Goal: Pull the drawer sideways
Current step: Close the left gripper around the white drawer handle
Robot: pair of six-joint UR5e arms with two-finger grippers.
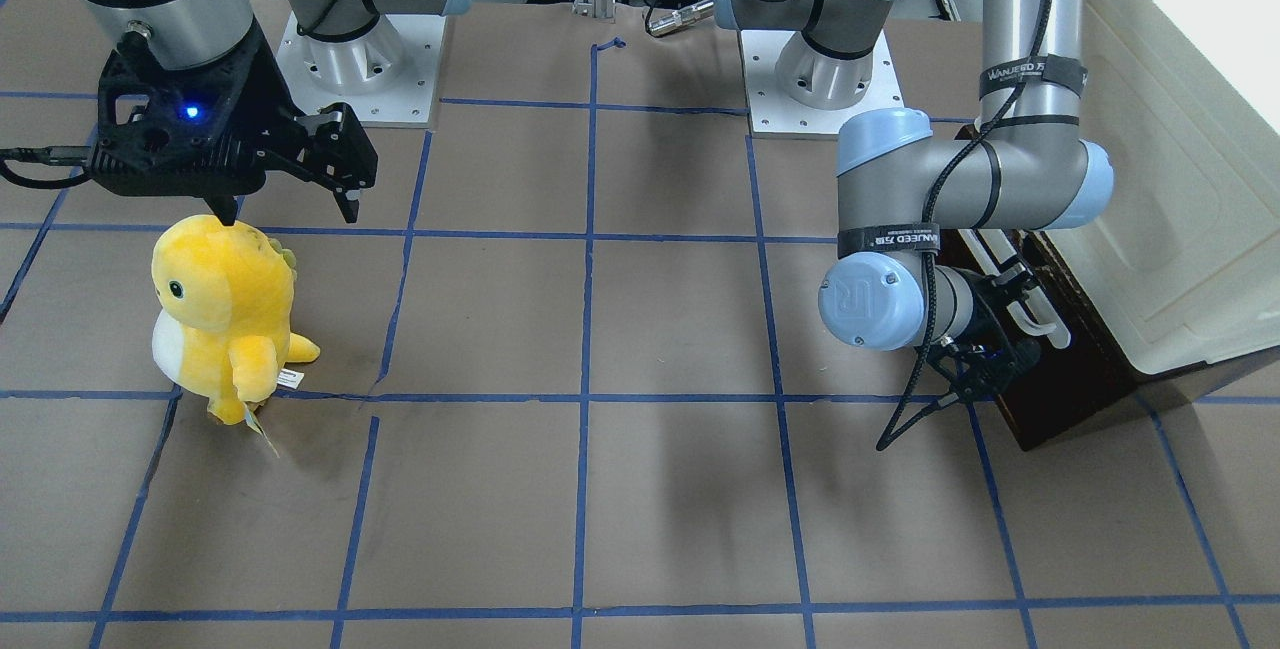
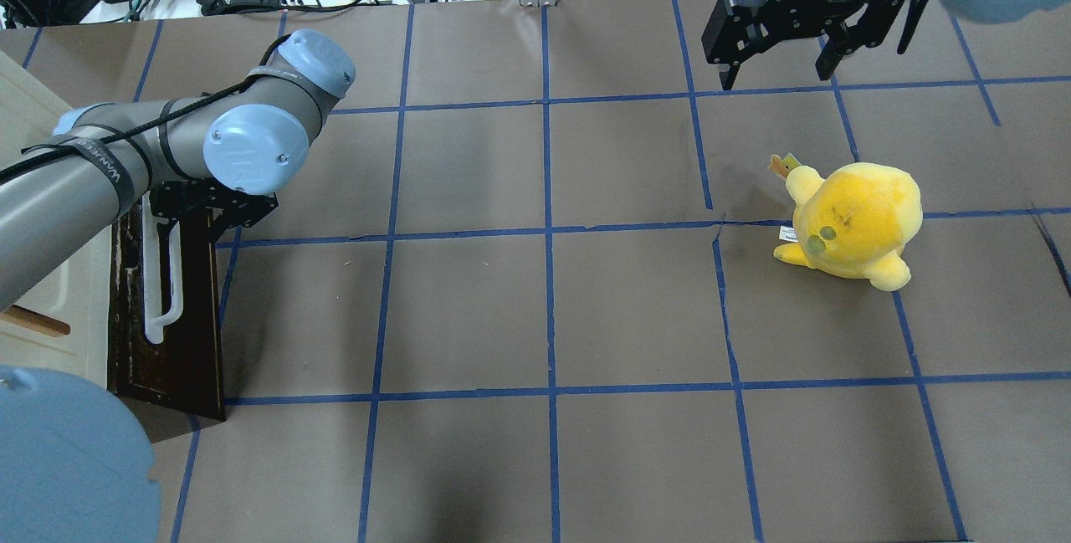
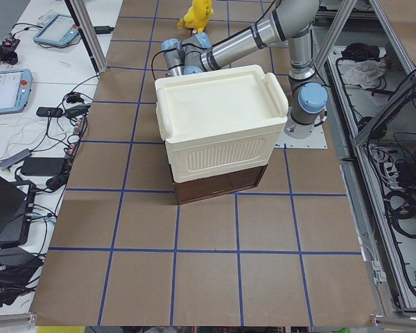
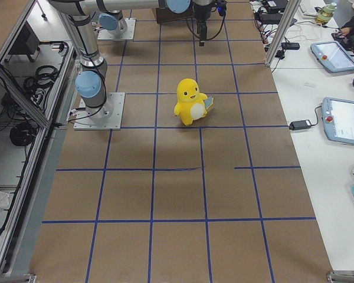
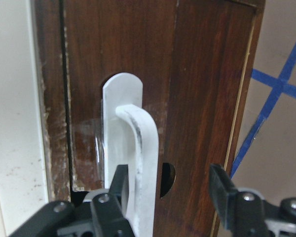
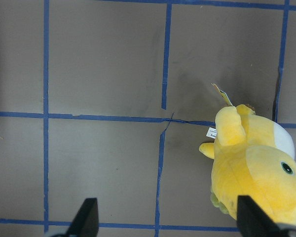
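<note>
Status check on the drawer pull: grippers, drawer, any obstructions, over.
Left gripper open around the white handle. Right gripper open, empty. Drawer shows no pale interior yet. Yellow plush sits well clear of the drawer.

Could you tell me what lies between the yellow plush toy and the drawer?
Only a bare stretch of taped table, seen in the overhead view, between the plush toy and the drawer.
</note>
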